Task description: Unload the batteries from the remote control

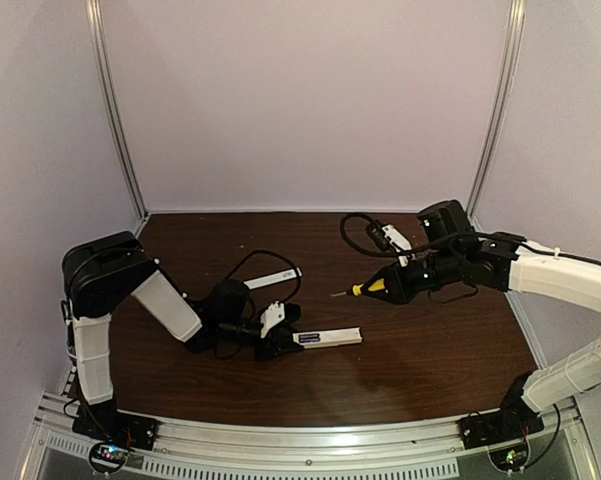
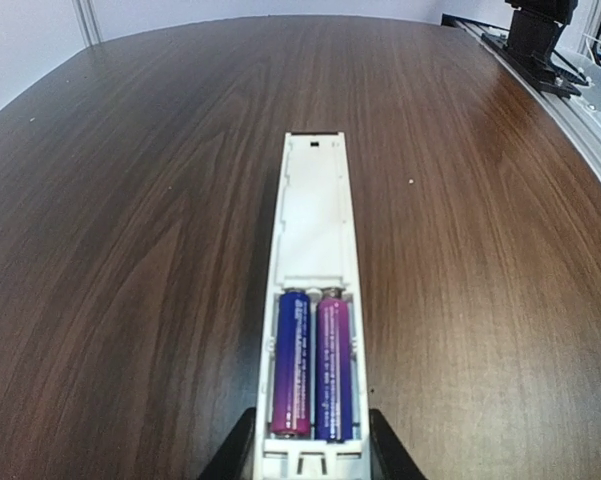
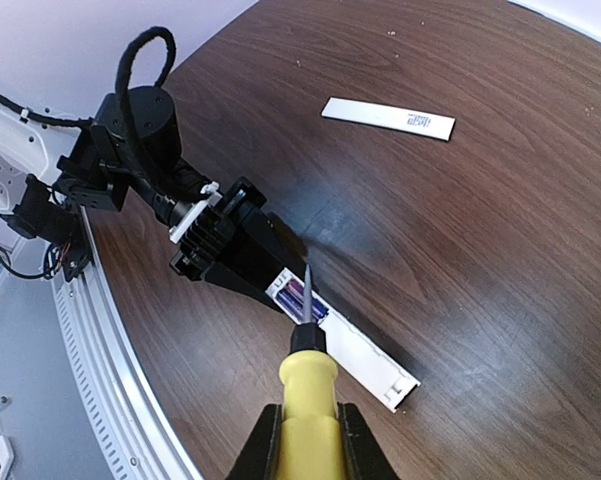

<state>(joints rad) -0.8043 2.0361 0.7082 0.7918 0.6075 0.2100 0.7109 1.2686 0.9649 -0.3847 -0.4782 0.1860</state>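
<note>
Purple batteries, two, in remote control

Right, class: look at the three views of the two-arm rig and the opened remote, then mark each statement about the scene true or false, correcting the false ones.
1. Both batteries still sit in the remote control. True.
2. The right gripper is empty. False: it is shut on the yellow-handled screwdriver.
3. The left gripper grips the remote at its battery end. True.
4. The cover strip is fitted over the batteries. False: it lies apart on the table, and the compartment is open.
5. The screwdriver tip is lodged under a battery. False: in the top view it is well clear of the remote.
</note>
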